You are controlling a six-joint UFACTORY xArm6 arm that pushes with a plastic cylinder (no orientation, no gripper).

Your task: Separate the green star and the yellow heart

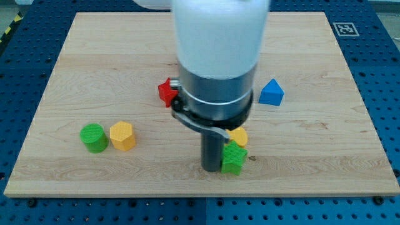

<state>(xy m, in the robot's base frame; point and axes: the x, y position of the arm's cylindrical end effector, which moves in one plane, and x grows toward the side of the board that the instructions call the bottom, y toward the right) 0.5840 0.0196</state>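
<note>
The green star lies near the view's bottom, right of centre. The yellow heart sits just above it, touching it, partly hidden by the arm's body. My tip stands on the board right at the green star's left side, touching or almost touching it. The arm's white and grey body fills the view's top centre and hides the board behind it.
A red block peeks out left of the arm. A blue triangular block lies to the right. A green cylinder and a yellow hexagonal block sit side by side at the lower left. The wooden board rests on a blue table.
</note>
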